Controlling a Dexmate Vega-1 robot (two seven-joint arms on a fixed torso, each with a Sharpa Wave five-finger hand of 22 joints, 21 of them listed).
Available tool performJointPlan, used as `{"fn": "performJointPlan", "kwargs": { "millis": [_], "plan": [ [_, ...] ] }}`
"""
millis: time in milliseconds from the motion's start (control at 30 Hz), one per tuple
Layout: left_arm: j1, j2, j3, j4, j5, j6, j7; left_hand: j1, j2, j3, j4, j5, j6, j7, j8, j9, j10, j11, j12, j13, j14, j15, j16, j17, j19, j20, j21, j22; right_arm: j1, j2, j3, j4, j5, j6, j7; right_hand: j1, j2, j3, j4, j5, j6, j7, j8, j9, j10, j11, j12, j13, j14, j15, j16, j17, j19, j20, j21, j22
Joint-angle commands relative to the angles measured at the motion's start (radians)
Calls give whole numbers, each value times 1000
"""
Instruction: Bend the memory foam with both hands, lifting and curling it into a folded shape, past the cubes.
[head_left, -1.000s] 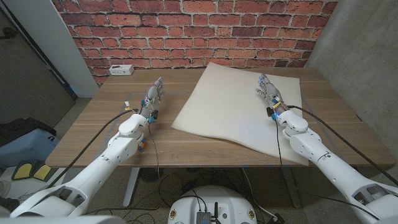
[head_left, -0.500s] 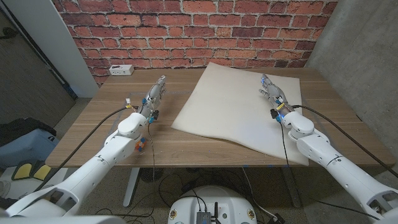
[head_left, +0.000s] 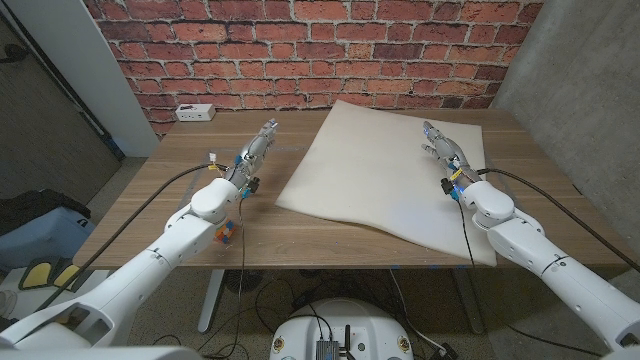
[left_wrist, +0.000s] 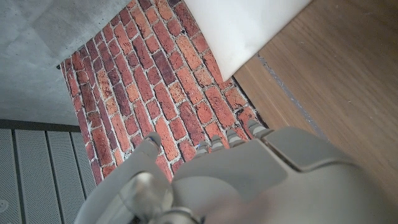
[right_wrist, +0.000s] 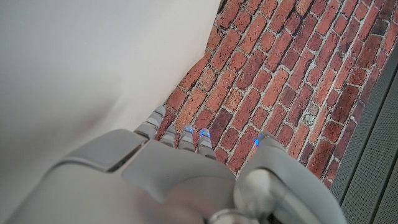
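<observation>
One sheet of cream memory foam (head_left: 385, 180) lies flat on the wooden table (head_left: 150, 205), spread across its right half with one corner toward the brick wall (head_left: 300, 50). The right hand (head_left: 445, 152) is over the foam's right part, fingers stretched out straight toward the wall and holding nothing; whether it touches the foam cannot be told from the head view. In the right wrist view the foam (right_wrist: 93, 68) spreads beyond that hand's fingertips (right_wrist: 180, 135), with the wall behind it.

The left hand (head_left: 252, 152) is over bare wood just beside the foam's left edge, apart from it, fingers likewise extended forward and close together, gripping nothing. In the left wrist view a corner of the foam (left_wrist: 242, 28) lies ahead of that hand and to its right.

Behind the left hand, by the forearm, a few small coloured cubes (head_left: 227, 233) sit on the table, partly hidden by the arm. Far ahead of the left hand, to its left, a white power strip (head_left: 194, 111) rests near the wall.
</observation>
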Motion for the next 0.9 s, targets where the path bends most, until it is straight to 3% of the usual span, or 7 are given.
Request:
{"fn": "performJointPlan", "kwargs": {
  "millis": [33, 900],
  "plan": [
    [1, 36, 21, -56, 105, 20, 22, 10, 2, 2, -4, -1, -78, 4, 6, 3, -102, 3, 7, 6, -151, -17, 5, 2, -1, -6, 0, 4, -63, -70, 23, -95, -59, -28, -46, 19, 1, 11, -2, -5, 1, -7, 6, 4, 3, 5, 2, 3, 0, -4, 6, 2, 3, 8, 3, 5],
    [15, 148, 49, -215, 342, 116, 57, 16, 2, -1, -13, -5, -74, 4, 5, 3, -101, 1, 6, 6, -151, -14, 5, 2, -1, -9, -1, 4, -160, -226, 53, -342, -259, -211, -123, 46, 10, 29, -19, -18, 5, -13, 6, 4, 11, 1, 1, 3, 10, -11, 7, 1, 12, 5, 6, 5]
  ]
}}
